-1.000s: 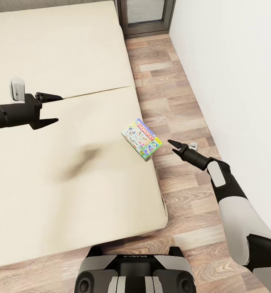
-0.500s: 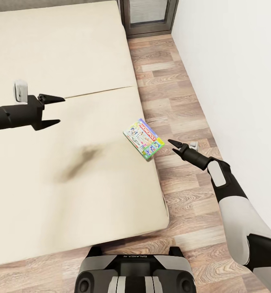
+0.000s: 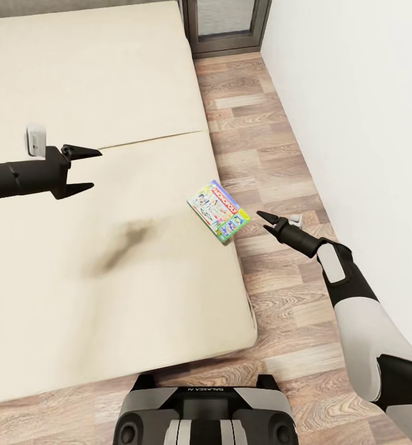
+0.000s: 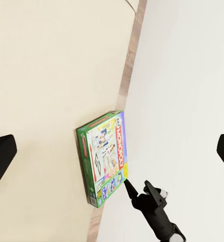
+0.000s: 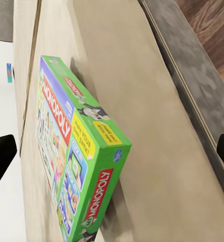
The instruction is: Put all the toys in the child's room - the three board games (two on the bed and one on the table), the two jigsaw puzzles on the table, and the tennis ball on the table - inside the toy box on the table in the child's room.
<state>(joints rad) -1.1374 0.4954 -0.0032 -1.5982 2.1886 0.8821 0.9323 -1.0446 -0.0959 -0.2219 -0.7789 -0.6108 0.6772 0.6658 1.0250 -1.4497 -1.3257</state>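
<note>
One board game [image 3: 218, 211] flat at bed [image 3: 107, 259] edge, long axis diagonal.

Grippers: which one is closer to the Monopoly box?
The right gripper, just off the box at the bed edge; the left gripper hangs farther off over the mattress.

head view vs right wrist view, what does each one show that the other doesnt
The head view alone shows the left gripper open over the bed, the right gripper open over the wood floor just beside the board game, the white wall and the robot's base.

The right wrist view alone gives the close detail: the box's green side panels with MONOPOLY lettering and the bed's grey frame beside the mattress.

Both show the board game lying flat at the mattress edge, untouched, plus some wood floor.
</note>
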